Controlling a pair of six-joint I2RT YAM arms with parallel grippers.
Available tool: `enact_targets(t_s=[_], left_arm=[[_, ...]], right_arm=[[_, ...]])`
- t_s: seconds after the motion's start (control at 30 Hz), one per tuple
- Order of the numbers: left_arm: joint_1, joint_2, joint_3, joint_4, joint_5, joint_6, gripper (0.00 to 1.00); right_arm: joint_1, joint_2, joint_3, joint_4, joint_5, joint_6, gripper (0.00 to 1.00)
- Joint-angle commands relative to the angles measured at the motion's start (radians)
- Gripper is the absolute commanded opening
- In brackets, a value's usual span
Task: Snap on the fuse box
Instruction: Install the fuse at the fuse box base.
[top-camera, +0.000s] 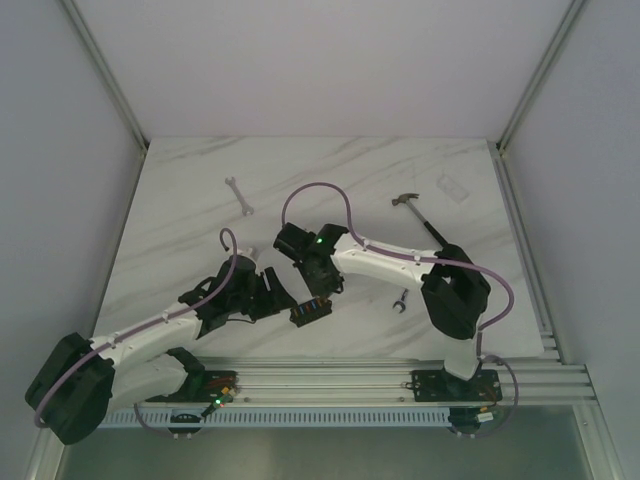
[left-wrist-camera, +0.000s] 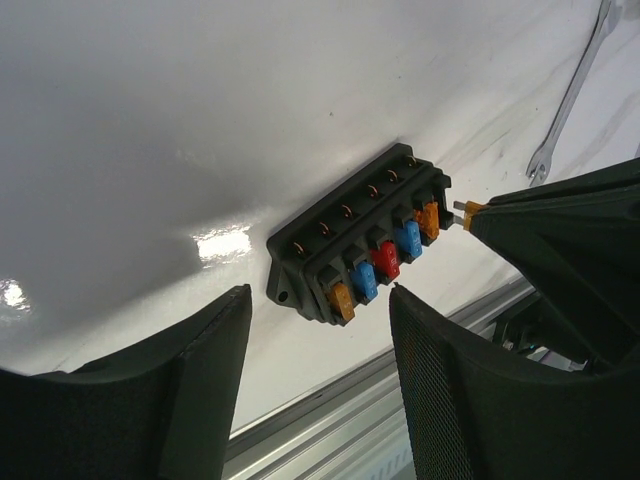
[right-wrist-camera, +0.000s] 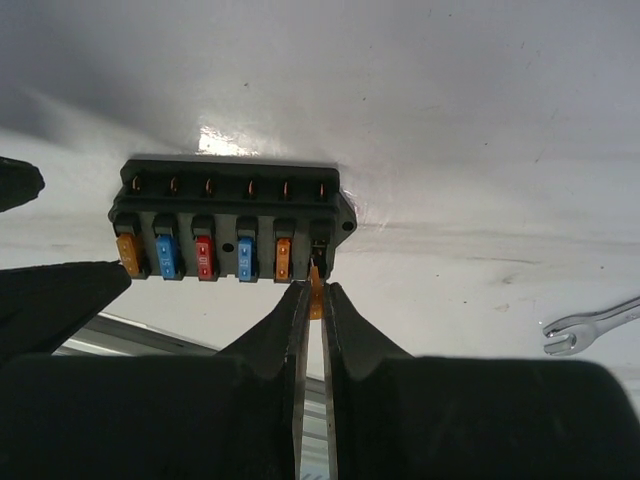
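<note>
- Right gripper (right-wrist-camera: 312, 290) pinched tight on an orange fuse (right-wrist-camera: 316, 302), at the empty end slot of the fuse box (right-wrist-camera: 230, 215)
- Left gripper (left-wrist-camera: 320, 298) jaws apart, holding nothing, just short of the box
- Fuse box flat on the white table (top-camera: 400, 170), near its front edge, between both grippers

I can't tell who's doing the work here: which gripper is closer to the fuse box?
Right, narrowly. The right gripper is shut on an orange fuse at the empty end slot of the fuse box; the left gripper hangs open just short of it.
</note>
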Motion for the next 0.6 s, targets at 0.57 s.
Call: enact_targets(t_s=[0.57], left_arm=[[0.003,0.012,-0.029,0.023,0.029,-0.025,0.59]], right_arm=[[0.027,0.069,0.079,-0.071,0.073,0.003,0.00]])
